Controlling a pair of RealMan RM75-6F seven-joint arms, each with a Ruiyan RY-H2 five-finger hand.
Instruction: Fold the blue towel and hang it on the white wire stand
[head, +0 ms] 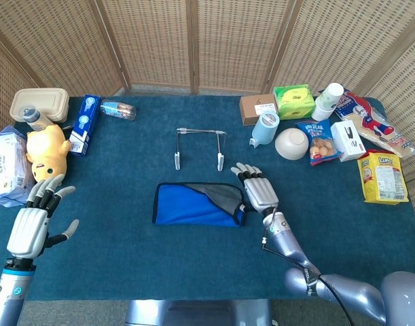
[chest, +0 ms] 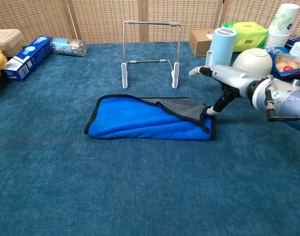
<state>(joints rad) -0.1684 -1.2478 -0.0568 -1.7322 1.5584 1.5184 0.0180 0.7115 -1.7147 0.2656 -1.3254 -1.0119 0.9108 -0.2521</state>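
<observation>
The blue towel [head: 197, 204] lay folded on the table [head: 125, 265], just in front of the white wire stand [head: 199, 146], its grey underside turned up along the right end. It looked soft, light and limp, likely to sag and unfold unless taken along the folded edge. The right hand [head: 259, 190] sat at that right end, thumb touching the corner; it was open, not pinching the cloth. The left hand [head: 36, 221] hovered well apart, fingers spread and empty.

Matt fleecy blue towel [chest: 135, 120]
</observation>
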